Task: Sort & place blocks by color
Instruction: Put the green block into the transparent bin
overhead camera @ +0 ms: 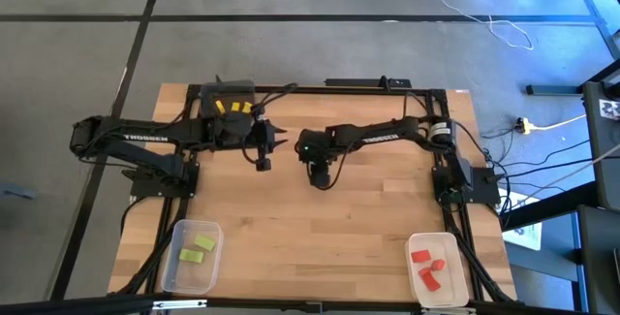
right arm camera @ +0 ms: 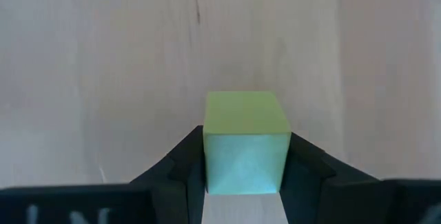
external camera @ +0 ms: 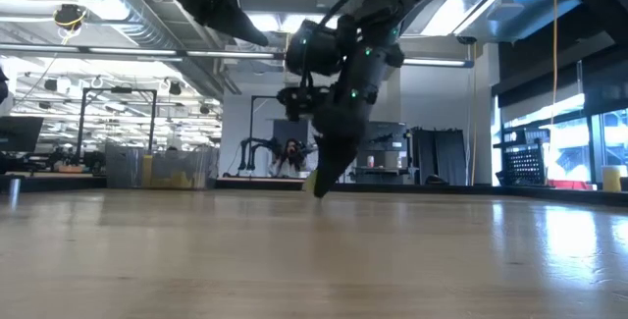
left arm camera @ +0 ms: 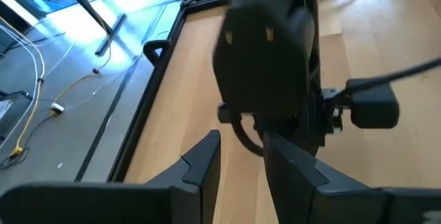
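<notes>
A light green block [right arm camera: 246,114] sits between the fingers of my right gripper [right arm camera: 246,143], which stands at mid-table [overhead camera: 321,177] pointing down, with its tip at the table top in the low view [external camera: 318,186]. My left gripper [overhead camera: 275,141] hovers open just left of it, tilted downward, facing the right arm; its own view shows the fingers apart [left arm camera: 241,182]. Two light green blocks [overhead camera: 194,250] lie in a clear bin, red blocks [overhead camera: 429,267] in a white bin, and yellow blocks [overhead camera: 235,108] in a dark bin. My right gripper pinches the light green block by two opposite side faces [right arm camera: 210,145], one finger on each. The fingers come from above, pointing down. The block sits square between the fingertips, down at the table top; whether it rests on the wood I cannot tell.
The clear bin [overhead camera: 175,257] stands at the table's near left corner, the white bin [overhead camera: 413,257] at the near right corner, and the dark bin [overhead camera: 215,92] at the far edge behind the left arm. Bare wood [overhead camera: 310,247] lies between the two near bins.
</notes>
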